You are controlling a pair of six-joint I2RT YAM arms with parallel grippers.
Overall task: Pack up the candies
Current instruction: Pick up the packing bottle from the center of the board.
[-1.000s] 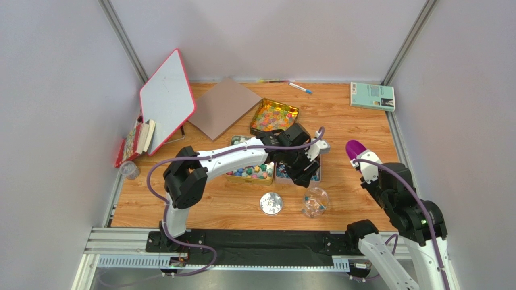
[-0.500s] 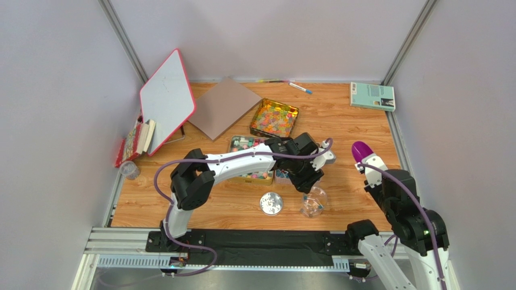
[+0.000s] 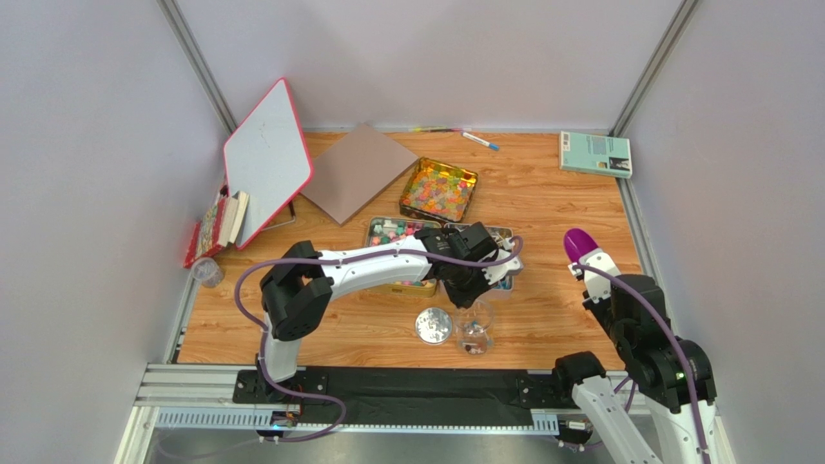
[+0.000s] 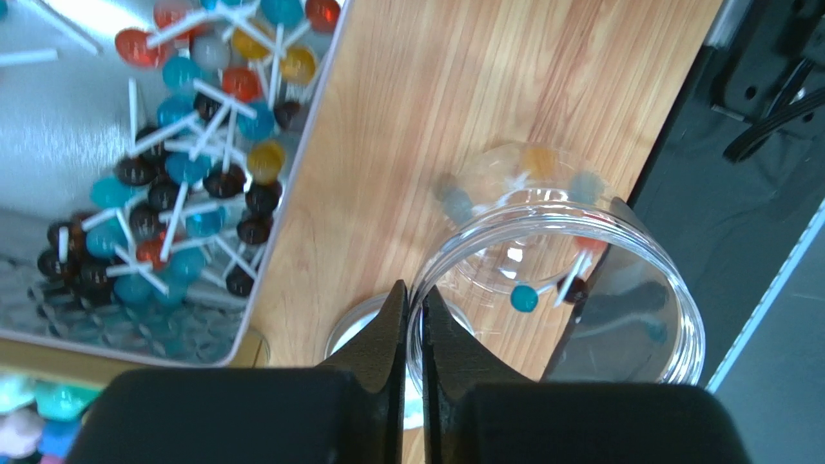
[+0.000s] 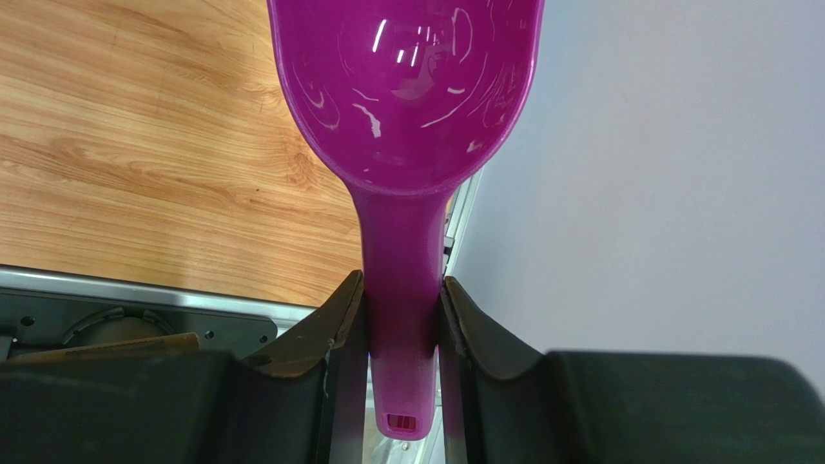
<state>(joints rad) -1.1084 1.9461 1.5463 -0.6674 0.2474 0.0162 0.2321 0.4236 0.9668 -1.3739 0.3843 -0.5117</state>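
Candies fill three tins: glossy orange-yellow ones in a gold tin [image 3: 439, 189], pastel lumps in a tin [image 3: 387, 233] behind my left arm, and lollipop-style sweets [image 4: 184, 164] in a silver tin [image 4: 58, 106]. A clear jar [image 3: 475, 329] stands near the front edge and holds a few candies [image 4: 524, 299]. My left gripper [image 4: 413, 290] is shut on the jar's rim [image 4: 668, 290], one finger inside and one outside. At the far right my right gripper [image 5: 402, 290] is shut on the handle of the purple scoop [image 5: 407, 87], whose bowl looks empty.
A round metal lid [image 3: 433, 326] lies just left of the jar. At the back are a tilted whiteboard [image 3: 266, 159], a brown board [image 3: 355, 169], pens [image 3: 479, 140] and a green book [image 3: 595, 153]. Books [image 3: 218, 224] and a small cup [image 3: 206, 272] sit at the left edge.
My left gripper came down from over the tins to the jar and shut on its rim. The jar has shifted a little to the left. The right arm and scoop barely moved.
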